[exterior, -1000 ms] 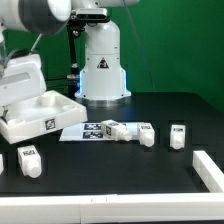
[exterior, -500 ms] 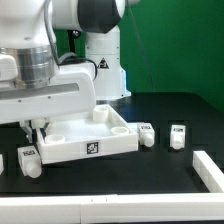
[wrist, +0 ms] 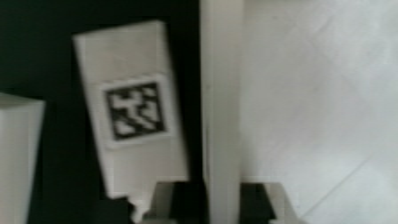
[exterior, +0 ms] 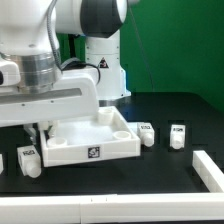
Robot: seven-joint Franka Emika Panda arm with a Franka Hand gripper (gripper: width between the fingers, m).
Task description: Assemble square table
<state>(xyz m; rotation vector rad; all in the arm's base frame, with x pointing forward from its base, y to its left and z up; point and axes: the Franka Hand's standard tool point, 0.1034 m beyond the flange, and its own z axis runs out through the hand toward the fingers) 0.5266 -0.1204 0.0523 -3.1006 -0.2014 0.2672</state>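
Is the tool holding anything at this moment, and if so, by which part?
Yes: the tool is shut on the square table top, pinching its thin raised rim wall along one edge.

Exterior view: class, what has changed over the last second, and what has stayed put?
The gripper, shut on the table top's rim, carried it from the exterior view's left to the middle, over the marker board. The three visible legs stayed put.
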